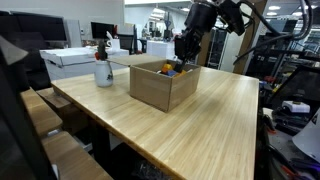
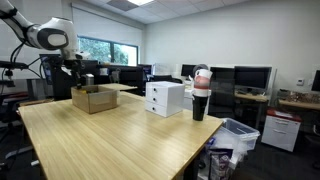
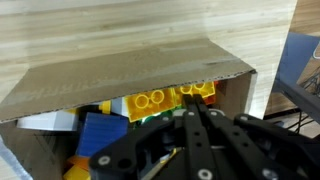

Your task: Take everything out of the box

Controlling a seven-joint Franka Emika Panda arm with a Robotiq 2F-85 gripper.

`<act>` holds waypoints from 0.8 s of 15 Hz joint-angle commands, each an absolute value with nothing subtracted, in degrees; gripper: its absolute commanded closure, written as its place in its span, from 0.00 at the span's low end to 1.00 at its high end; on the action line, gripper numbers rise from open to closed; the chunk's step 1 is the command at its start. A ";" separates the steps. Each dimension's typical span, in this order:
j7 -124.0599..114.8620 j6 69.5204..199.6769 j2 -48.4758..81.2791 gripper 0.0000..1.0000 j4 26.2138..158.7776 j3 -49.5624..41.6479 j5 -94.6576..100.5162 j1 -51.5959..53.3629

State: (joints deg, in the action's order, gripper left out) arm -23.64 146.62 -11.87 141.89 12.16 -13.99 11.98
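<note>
The brown cardboard box (image 1: pixel 160 88) stands on the wooden table; it shows in both exterior views, small and far off in one (image 2: pixel 94 98). Colourful toy pieces (image 1: pixel 171 69) peek over its rim. In the wrist view I look down into the box (image 3: pixel 120 68). Yellow studded blocks (image 3: pixel 150 101) lie against its far wall, and a blue block (image 3: pixel 103 130) lies to their left. My gripper (image 3: pixel 193 101) reaches down into the box, fingers pressed together, tips right at the yellow blocks. Nothing shows between the fingers. From outside, the gripper (image 1: pixel 186 52) hangs over the box's back part.
A white cup with pens (image 1: pixel 103 70) stands on the table beside the box, with a white box (image 1: pixel 75 58) behind it. White boxes (image 2: pixel 165 97) and a dark cup (image 2: pixel 198 100) stand further along the table. Desks and monitors surround it.
</note>
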 commanded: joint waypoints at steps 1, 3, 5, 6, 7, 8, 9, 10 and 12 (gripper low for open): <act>-25.82 148.06 -12.14 0.95 143.10 13.05 -13.58 11.22; -26.19 147.03 -12.15 0.95 142.91 12.96 -14.10 11.33; -27.16 145.75 -12.41 0.95 142.76 13.03 -14.22 11.34; -28.01 145.03 -12.58 0.95 142.66 13.14 -14.05 11.28; -28.88 143.94 -12.76 0.95 142.50 13.26 -13.98 11.27; -30.20 142.79 -12.82 0.95 142.31 13.49 -13.45 11.09; -31.58 141.38 -12.75 0.94 142.06 13.71 -13.01 10.92; -32.43 140.04 -12.68 0.95 141.77 13.79 -12.92 10.90; -34.73 136.46 -12.55 0.94 140.91 14.01 -12.19 10.70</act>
State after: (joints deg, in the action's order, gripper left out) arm -30.23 141.65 -11.89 141.62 12.67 -13.88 11.98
